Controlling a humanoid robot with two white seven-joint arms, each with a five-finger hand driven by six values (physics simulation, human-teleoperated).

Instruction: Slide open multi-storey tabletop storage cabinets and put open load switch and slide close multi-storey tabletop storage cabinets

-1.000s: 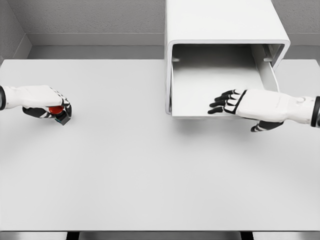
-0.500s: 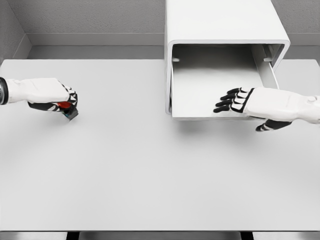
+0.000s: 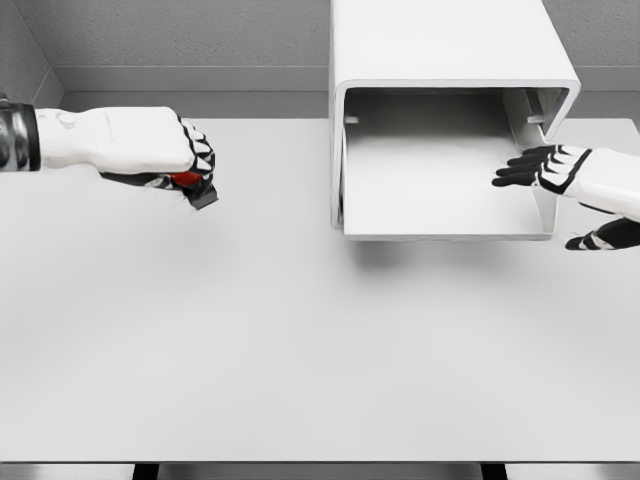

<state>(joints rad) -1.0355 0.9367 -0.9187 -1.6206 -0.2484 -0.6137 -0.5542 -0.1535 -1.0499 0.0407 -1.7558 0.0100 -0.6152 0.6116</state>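
Load switch [image 3: 192,186]: red body w/ a dark base, clenched in the left hand [image 3: 165,152], only partly visible under the curled fingers. It's held off the table [image 3: 250,340], up at approx 10 o'clock from frame centre, w/ the dark base poking out at the hand's 4 o'clock. A soft shadow lies on the tabletop below the hand. Left arm comes in from the 9 o'clock edge, white forearm w/ a dark cuff at the frame border.

Storage cabinet [image 3: 440,50] sits at approx 1 o'clock from centre, white box, well apart from the switch w/ bare table between them. Its drawer [image 3: 430,185] is slid out toward the viewer, open, tray floor visible & nothing seen in it. Front lip of the drawer casts a shadow onto the table at its 6 o'clock side. How many storeys the cabinet has can't be told from this view; only the one drawer shows.

Right hand [image 3: 560,170] is at approx 3 o'clock, arm entering from the right edge. Fingers are extended & relaxed, gripping nothing, black fingertips [image 3: 505,178] pointing toward 9 o'clock over the drawer's right side wall. Thumb hangs lower, outside the drawer at its 4 o'clock corner. Whether the fingers touch the wall or just hover above it can't be told.

Grey wall [image 3: 180,35] runs behind the table at 12 o'clock.
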